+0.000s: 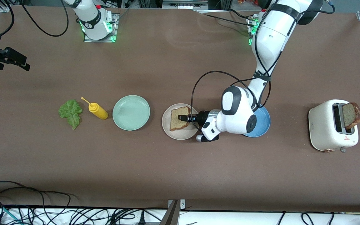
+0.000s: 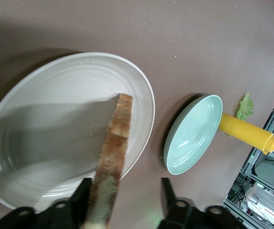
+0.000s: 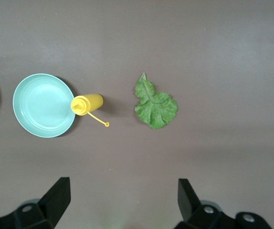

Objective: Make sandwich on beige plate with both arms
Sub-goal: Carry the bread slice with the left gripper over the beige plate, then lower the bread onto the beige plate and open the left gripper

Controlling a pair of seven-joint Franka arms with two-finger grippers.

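The left gripper (image 1: 183, 118), over the beige plate (image 1: 180, 134), has its fingers spread with a bread slice (image 1: 178, 118) against one finger. If that finger drags, the slice could slide off the rim. The right gripper (image 3: 120, 202) waits wide open and empty, high over the lettuce leaf (image 1: 71, 112).

Front camera high, facing robots — wrist cameras downward, sharing mint-green plate (image 2: 194, 136).

A bread slice (image 1: 179, 118) lies on the beige plate (image 1: 181, 133), which sits between two other plates (image 1: 131, 112), with the toaster (image 1: 333, 126) toward the left arm's end.
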